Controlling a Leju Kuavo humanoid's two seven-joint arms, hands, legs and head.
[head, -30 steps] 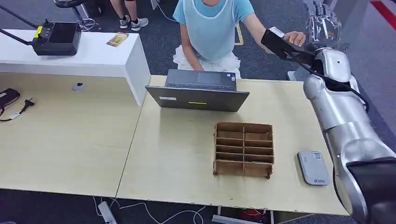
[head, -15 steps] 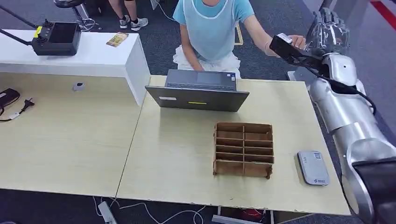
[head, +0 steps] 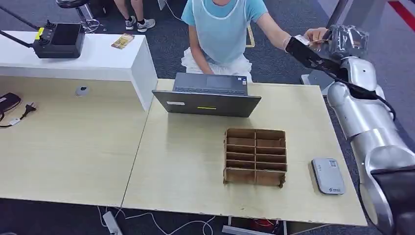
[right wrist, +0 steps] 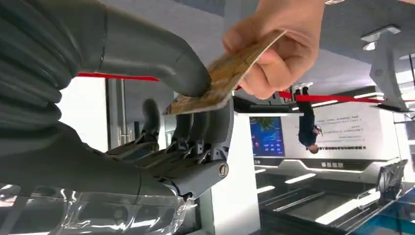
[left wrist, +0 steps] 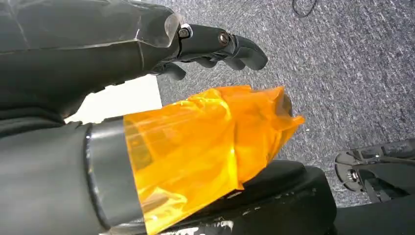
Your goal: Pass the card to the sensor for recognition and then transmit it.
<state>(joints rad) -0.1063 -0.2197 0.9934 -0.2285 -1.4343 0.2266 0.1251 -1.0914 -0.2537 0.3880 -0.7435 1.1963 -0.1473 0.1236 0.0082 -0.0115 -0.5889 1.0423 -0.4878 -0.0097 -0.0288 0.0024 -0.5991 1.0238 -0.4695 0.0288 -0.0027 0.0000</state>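
My right hand (head: 348,41) is raised past the table's far right corner. In the right wrist view a worn tan card (right wrist: 222,81) lies between my thumb (right wrist: 161,58) and the dark fingers (right wrist: 205,122) under it. A person's hand (right wrist: 281,54) pinches the card's other end. The person (head: 220,29), in a light blue top, sits behind the laptop and reaches an arm over to my hand. The sensor, a flat grey card reader (head: 328,176), lies on the table near its front right edge. My left hand (left wrist: 147,54) hangs over grey carpet and holds nothing, its thumb wrapped in orange film.
A wooden divider box (head: 255,156) stands left of the card reader. An open laptop (head: 208,95) sits at the table's far edge. A white counter (head: 98,61) with a black controller (head: 58,40) stands at the far left.
My right hand has come down and slightly right. The person's hand has followed it and brought the card between my thumb and fingers.
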